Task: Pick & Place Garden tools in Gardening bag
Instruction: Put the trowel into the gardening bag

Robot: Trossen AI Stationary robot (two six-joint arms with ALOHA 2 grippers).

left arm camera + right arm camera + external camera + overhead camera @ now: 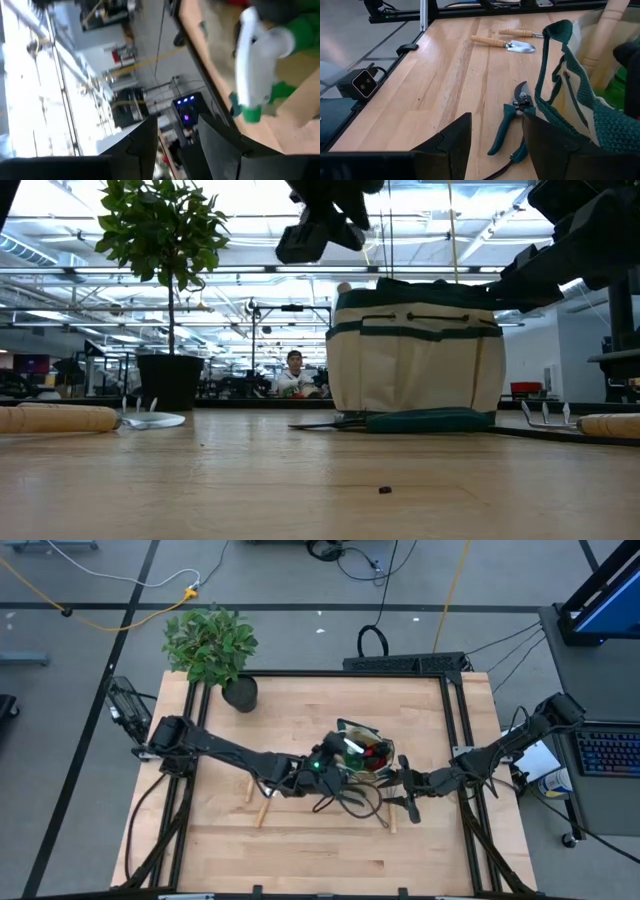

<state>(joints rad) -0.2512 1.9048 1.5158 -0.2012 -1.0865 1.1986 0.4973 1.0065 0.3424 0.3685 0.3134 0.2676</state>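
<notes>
The gardening bag (366, 752) stands upright at the table's middle, tan with dark green trim (415, 355). A green-white item (260, 50) lies inside it. My left gripper (342, 752) hovers open and empty above the bag's left rim (176, 122). Dark green pruning shears (514, 125) lie flat on the table beside the bag's near side (400, 420). My right gripper (496, 120) is open, low over the table just right of the shears (400, 790), touching nothing. The bag's green loop handle (560, 75) hangs beside it.
A wooden-handled trowel and a wooden-handled fork lie on the table left of the bag (256, 800). A wooden-handled fork (590, 423) (392, 820) lies near the right gripper. A potted plant (212, 645) stands at the far left corner. A person sits in the room behind.
</notes>
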